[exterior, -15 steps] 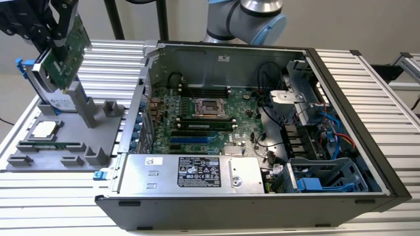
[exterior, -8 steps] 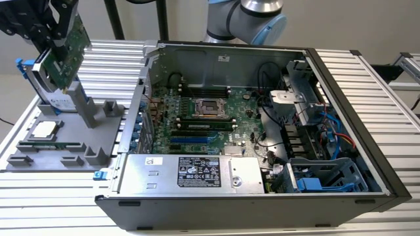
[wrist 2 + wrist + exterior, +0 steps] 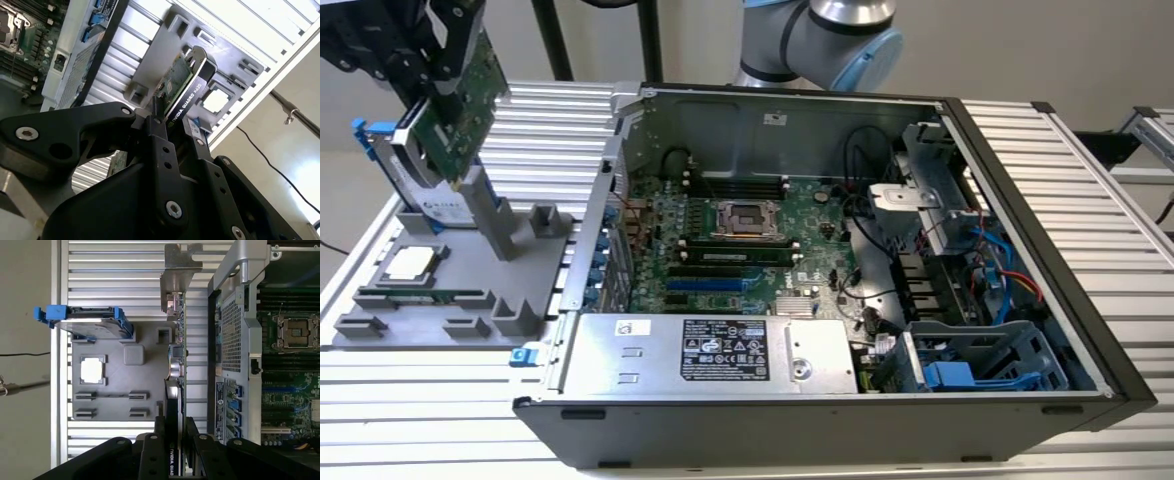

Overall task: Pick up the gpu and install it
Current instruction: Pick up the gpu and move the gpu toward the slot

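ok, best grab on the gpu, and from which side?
Pinch across its two flat faces at the upper edge, coming from above: the gpu is thin, stands on edge, bracket at one end. The gripper is shut on it that way.

clear: over motherboard point(image 3: 720, 250) | barrier: case wall point(image 3: 603, 230) | tight: hard drive point(image 3: 424, 185) near gpu point(image 3: 464, 95)

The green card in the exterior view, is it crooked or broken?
The gpu is tilted over the grey holder, but only because the gripper is shut on it. Nothing looks broken or spilled.
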{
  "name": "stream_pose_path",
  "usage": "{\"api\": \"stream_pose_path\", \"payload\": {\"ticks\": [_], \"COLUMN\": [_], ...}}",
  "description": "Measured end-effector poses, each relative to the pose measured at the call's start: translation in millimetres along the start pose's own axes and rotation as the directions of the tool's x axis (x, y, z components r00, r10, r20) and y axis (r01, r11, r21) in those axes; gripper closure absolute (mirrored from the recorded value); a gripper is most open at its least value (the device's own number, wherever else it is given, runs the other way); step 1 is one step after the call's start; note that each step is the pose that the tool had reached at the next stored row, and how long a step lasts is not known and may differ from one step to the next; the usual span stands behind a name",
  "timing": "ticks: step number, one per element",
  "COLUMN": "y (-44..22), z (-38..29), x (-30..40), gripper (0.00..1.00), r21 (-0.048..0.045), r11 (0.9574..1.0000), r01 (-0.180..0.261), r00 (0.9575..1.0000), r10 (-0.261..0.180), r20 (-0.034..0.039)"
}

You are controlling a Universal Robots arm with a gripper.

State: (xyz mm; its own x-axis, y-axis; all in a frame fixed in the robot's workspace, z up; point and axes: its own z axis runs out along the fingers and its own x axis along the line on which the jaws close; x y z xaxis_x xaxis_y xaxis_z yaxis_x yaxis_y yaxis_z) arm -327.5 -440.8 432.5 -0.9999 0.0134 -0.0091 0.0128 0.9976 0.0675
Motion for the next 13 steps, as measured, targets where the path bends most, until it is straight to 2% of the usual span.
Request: {"api": "stream_pose_path", "payload": {"ticks": [13], "y": [0.2], "z": [0.2], "x": [-13.3], "gripper": [1.0], "r21": [0.0], "r11": [1.0], "r01": [0.0], "r00": [1.0], "r10": [0.0], "r20": [0.0]}}
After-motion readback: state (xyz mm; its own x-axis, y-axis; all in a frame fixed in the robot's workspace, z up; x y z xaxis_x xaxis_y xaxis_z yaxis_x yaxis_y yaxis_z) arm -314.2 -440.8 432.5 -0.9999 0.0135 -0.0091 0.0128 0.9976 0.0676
